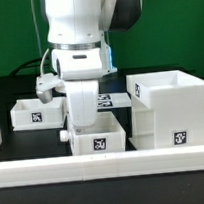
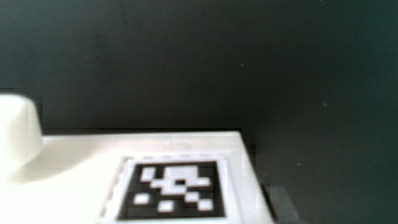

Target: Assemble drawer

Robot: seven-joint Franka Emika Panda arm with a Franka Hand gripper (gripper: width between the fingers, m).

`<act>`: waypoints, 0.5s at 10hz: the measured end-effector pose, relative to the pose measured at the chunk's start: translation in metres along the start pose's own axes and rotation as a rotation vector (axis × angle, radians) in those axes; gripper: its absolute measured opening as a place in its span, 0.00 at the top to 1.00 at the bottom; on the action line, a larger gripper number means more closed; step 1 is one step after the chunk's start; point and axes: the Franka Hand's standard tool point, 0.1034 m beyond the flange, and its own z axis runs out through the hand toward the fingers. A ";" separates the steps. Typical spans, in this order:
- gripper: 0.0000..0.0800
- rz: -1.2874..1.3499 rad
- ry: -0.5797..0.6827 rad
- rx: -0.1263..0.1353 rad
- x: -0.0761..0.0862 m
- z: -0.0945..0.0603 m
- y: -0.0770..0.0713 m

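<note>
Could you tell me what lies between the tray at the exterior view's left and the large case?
In the exterior view, a second tray lies between that tray and the case, under the gripper.

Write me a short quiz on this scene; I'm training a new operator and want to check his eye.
1. True or false: the large case stands to the exterior view's right of the left tray and the middle tray.
2. The arm comes down at: A the left tray; B the middle tray; C the large case.
3. Fill in: the wrist view shows ___ tag.
Key: 1 true; 2 B; 3 one.
</note>
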 end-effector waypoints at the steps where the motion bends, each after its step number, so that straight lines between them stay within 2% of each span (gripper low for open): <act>1: 0.95 0.002 0.000 0.001 0.000 0.000 0.000; 2: 0.95 0.028 0.004 0.012 0.006 0.002 -0.001; 4: 0.95 0.039 0.013 0.009 0.020 -0.001 0.008; 5: 0.95 0.042 0.012 -0.022 0.020 -0.003 0.014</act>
